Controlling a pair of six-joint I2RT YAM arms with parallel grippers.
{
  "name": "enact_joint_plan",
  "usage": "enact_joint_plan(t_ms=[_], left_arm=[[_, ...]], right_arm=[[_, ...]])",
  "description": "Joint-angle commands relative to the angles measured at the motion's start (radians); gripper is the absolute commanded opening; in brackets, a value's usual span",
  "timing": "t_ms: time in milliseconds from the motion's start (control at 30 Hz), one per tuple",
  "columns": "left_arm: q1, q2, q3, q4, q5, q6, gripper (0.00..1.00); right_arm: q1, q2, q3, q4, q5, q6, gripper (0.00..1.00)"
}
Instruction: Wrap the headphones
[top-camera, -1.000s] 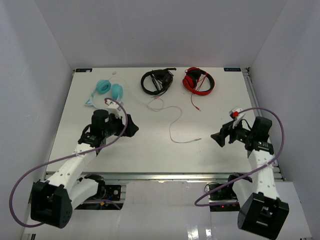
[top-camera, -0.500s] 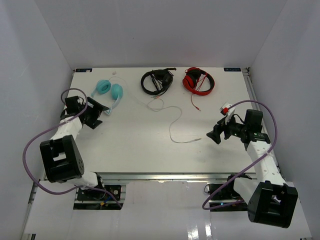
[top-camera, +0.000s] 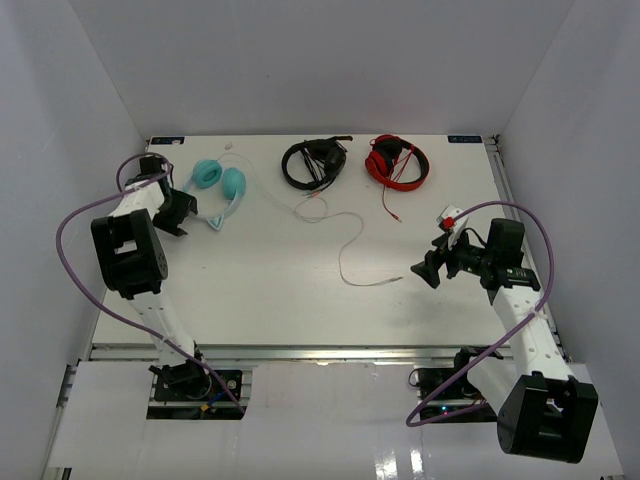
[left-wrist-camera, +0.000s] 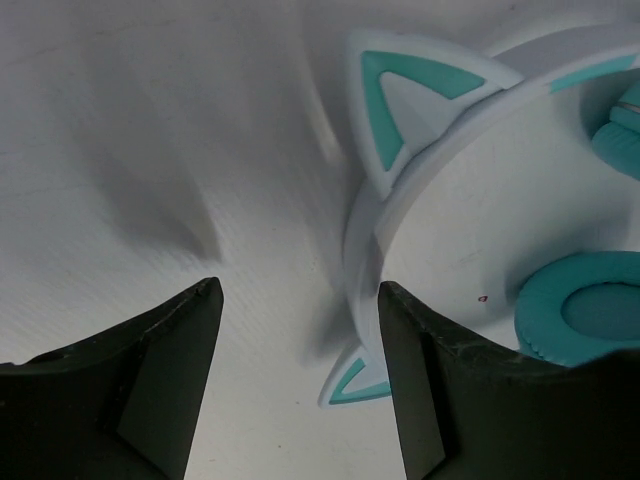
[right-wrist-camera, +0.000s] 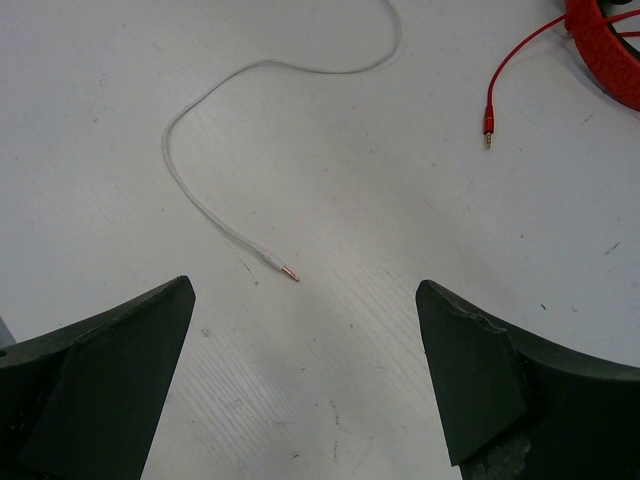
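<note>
Top external view, left to right: our left gripper (top-camera: 180, 210) is at the far-left of the table (top-camera: 280, 300), jaws spread and empty, with one cat ear (left-wrist-camera: 350, 380) of the pale headband between its fingers, and the teal headphones (top-camera: 220, 185) lie flat near the far edge. Next come the black headphones (top-camera: 313, 163), then the thin white cable (top-camera: 350, 245) trailing to mid-table, then the red headphones (top-camera: 397, 160). The cable's plug (right-wrist-camera: 290, 273) lies loose in front of our right gripper (top-camera: 428, 270), which is also wide apart and empty, and the small blue tags (top-camera: 465, 138) on the far edge are too tiny for us to read.
</note>
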Motion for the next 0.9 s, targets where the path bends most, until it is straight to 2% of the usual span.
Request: enact_joint_plan(t_ms=[0,267,533,700,867], left_arm=[[-0.045,0.048,0.151,-0.101,-0.047,-0.012,0.74],[-0.072,0.133,0.240,-0.166,-0.090,-0.045,0.73],[-0.103,0.249,0.410,-0.274,-0.171,-0.034,0.48],[-0.104,0.252,0.402,-0.275,-0.211,-0.012,0.34],[-0.104,0.230,0.352,-0.230,-0.172,0.037,0.13]], right_arm=[[0.010,-0.008,0.016,0.020,-0.001,-0.012,0.98],[0.025,0.004,0.016,0.018,0.008,-0.019,0.98],[0.026,0.010,0.016,0.018,0.022,-0.025,0.97],[0.026,0.011,0.016,0.018,0.026,-0.026,0.97],[0.026,0.011,0.013,0.018,0.032,-0.030,0.97]])
